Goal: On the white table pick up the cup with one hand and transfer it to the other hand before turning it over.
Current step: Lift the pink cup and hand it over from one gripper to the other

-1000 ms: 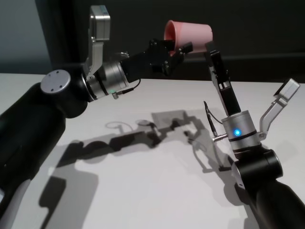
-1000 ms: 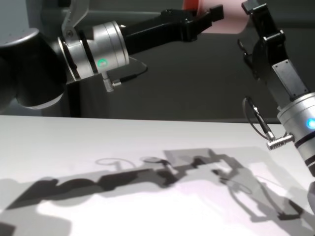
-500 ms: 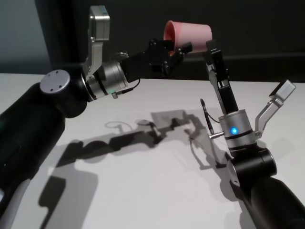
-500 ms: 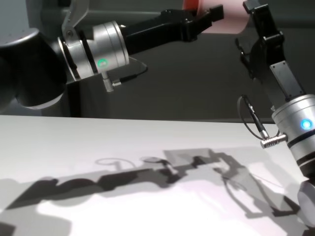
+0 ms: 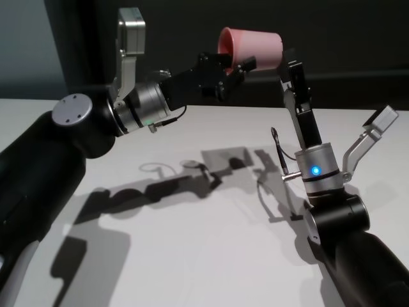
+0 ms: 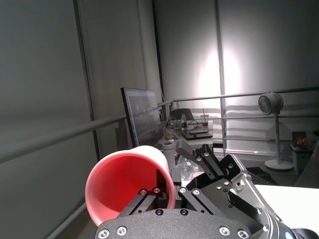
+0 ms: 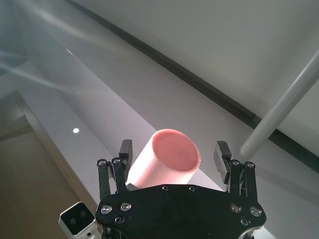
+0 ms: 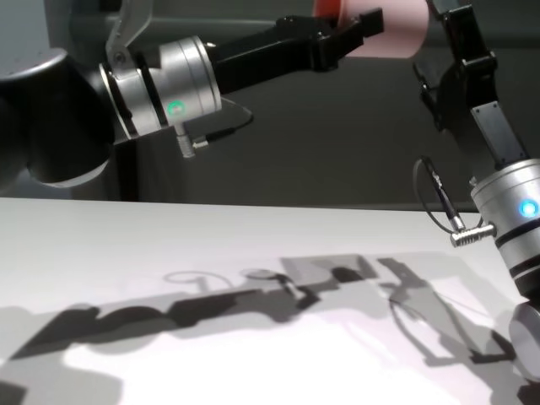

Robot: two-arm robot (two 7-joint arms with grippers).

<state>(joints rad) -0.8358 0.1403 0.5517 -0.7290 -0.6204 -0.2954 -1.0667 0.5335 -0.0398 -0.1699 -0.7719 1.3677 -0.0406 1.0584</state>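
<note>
The pink cup [image 5: 251, 46] hangs on its side high above the white table [image 5: 192, 256]. My left gripper [image 5: 241, 64], the one with the green light, is shut on the cup's rim, one finger inside the mouth [image 6: 149, 191]. My right gripper [image 5: 286, 62], the blue-lit one, reaches up from below at the cup's base end. In the right wrist view the cup [image 7: 169, 158] lies between its spread fingers [image 7: 222, 150], base toward the camera, with a gap on one side. The chest view shows the cup [image 8: 386, 20] at the top edge.
Only the arms' shadows lie on the table [image 8: 211, 253] below. A dark wall stands behind its far edge. My left forearm [image 5: 77, 128] crosses the left side, and my right forearm [image 5: 345, 256] rises from the front right.
My right gripper has moved slightly right at the cup's base end, still open. The cup and my left arm have hardly moved.
</note>
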